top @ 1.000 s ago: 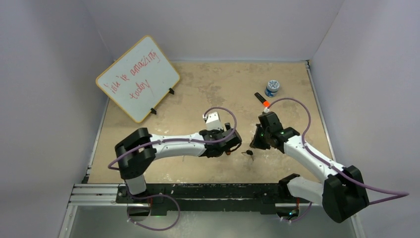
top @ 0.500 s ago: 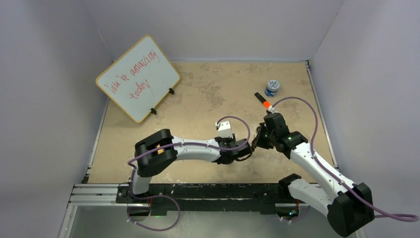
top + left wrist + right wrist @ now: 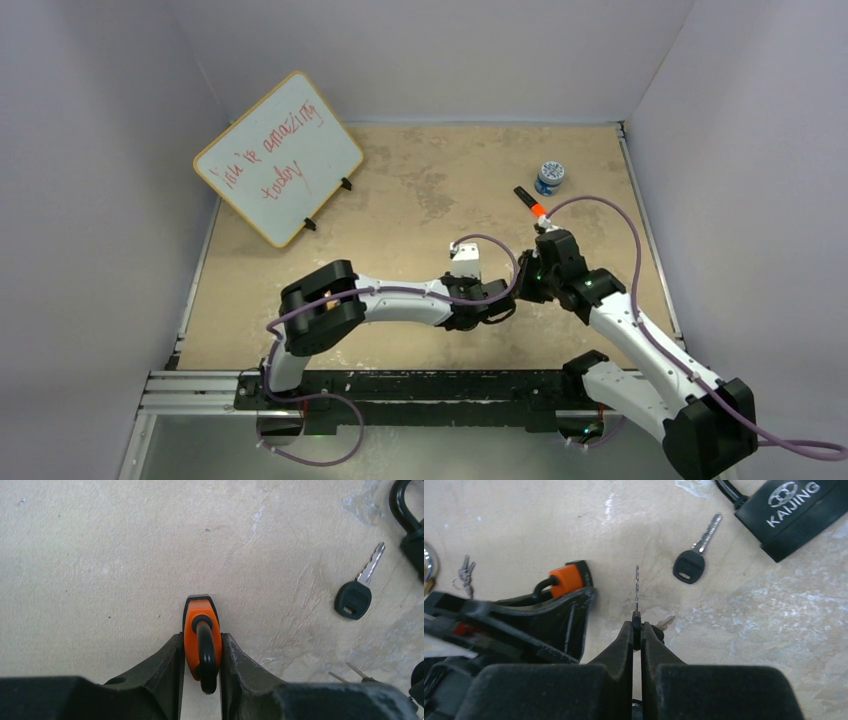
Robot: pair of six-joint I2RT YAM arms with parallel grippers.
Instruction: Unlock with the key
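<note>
Tan desk (image 3: 420,180). Whiteboard (image 3: 278,158) propped far left, red handwriting. Far right: black-orange marker (image 3: 529,202), near it a blue-white round container (image 3: 550,177), maybe a jar. Black KAIJING padlock (image 3: 796,515) lying flat, loose black-headed key (image 3: 689,566) beside it, tiny keys (image 3: 464,570) apart.

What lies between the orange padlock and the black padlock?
A loose black-headed key, lying apart from both orange padlock and black padlock; the left wrist view shows it.

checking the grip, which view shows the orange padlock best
Left wrist: the orange padlock sits centred between the fingers of the left gripper. The right wrist view shows only an orange corner behind that gripper; the top view hides it.
</note>
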